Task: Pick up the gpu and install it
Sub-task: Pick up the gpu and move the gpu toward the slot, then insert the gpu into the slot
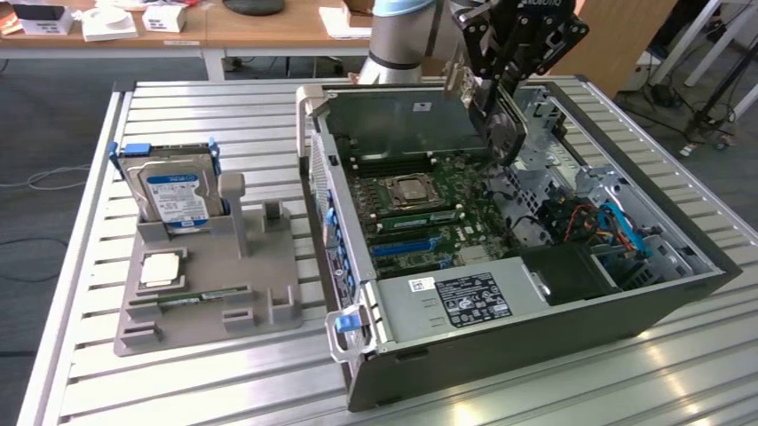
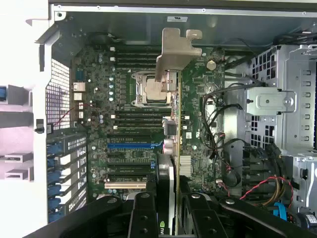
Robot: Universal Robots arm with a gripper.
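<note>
My gripper (image 1: pixel 498 84) hangs over the back of the open computer case (image 1: pixel 663 297), shut on the gpu (image 1: pixel 507 129). The dark card stands on edge, held clear above the motherboard (image 1: pixel 438 213). In the wrist view the gpu (image 2: pixel 174 54) runs edge-on away from my black fingers (image 2: pixel 143 213), silver bracket at its far end, over the processor socket (image 2: pixel 151 91). The blue slot (image 2: pixel 133 146) lies on the board beside the card.
A grey holder (image 1: pixel 272 302) on the slatted table at the exterior view's left carries a hard drive (image 1: pixel 177 191), a processor (image 1: pixel 160 269) and a RAM stick (image 1: pixel 190 300). Inside the case are the power supply (image 1: pixel 474 297), cables (image 1: pixel 592 222) and drive cage (image 2: pixel 277 99).
</note>
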